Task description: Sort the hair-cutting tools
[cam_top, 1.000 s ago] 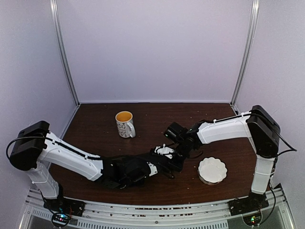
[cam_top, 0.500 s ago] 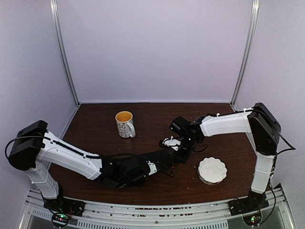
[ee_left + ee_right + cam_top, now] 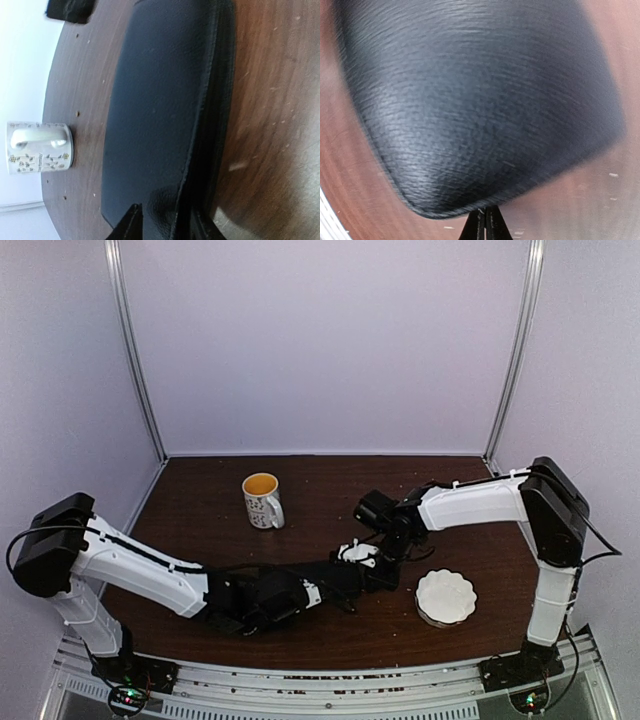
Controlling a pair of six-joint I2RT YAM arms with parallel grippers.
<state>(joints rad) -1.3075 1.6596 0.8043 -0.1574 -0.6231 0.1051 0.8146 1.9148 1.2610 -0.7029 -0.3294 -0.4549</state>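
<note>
Claws meet at a black case (image 3: 160, 100) lying on the table (image 3: 270, 125): the left claw (image 3: 166, 225) pinches its near edge, the right claw (image 3: 485, 222) is pressed together, tips at the case's rim. Where the hair-cutting tools lie cannot be told

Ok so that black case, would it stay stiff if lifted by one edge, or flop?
Probably fairly stiff: the black case lies flat and holds its shape where the left gripper straddles its edge. Its grained, leather-like surface should resist slipping. Being flat, it likely slides rather than rolls.
</note>
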